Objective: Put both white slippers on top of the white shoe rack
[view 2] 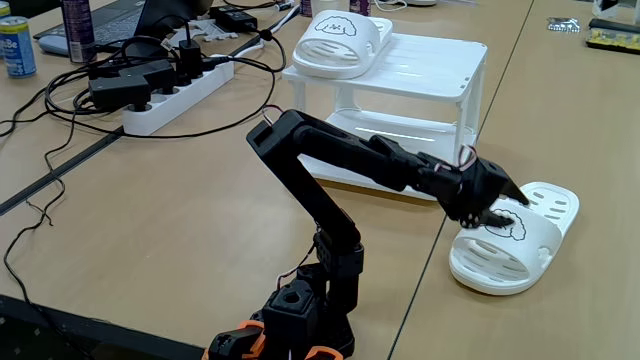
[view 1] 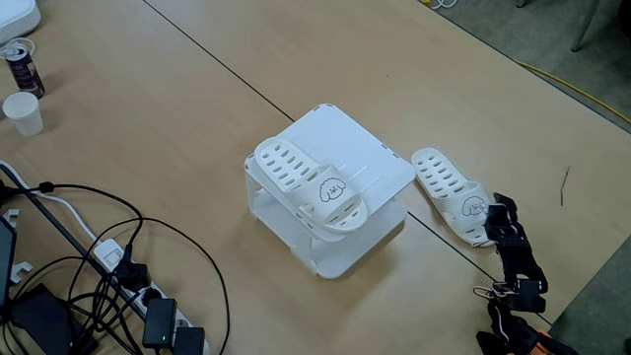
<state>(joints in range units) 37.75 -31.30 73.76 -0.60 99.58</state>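
The gripper [view 2: 503,212] sits at the strap of the slipper [view 2: 515,243] on the table [view 2: 150,230], just beside the shoe rack [view 2: 440,75]; whether it pinches is unclear. The other slipper [view 1: 314,187] lies on the rack top. Cables [view 1: 89,256] and a power strip [view 2: 175,95] lie nearby.

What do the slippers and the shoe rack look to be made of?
The white slippers, one on the rack and one on the table: likely soft moulded rubber or foam, matte, thick rounded edges, punched oval holes. The white shoe rack: probably rigid plastic, smooth with a slight sheen, thin flat shelves.
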